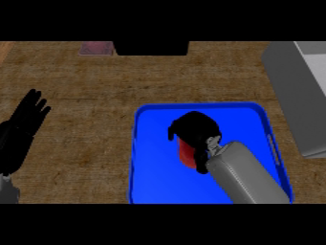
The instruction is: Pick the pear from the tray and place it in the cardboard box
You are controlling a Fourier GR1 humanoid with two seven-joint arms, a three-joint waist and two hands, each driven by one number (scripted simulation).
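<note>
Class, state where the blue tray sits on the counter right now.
In the head view the blue tray lies right of centre, left of the grey box, with the right hand over it.

Right forearm [246, 174]: a smooth, mid-grey, box-like housing with rounded edges; the upper face is lighter than the side. A short pale grey wrist section with small black details joins it to the right hand [193, 127], which is matt black with rounded contours. Left hand [26, 117]: matt black, with slender tapering fingers on a broad black palm. Below it, a small light grey forearm segment shows at the lower left edge
</note>
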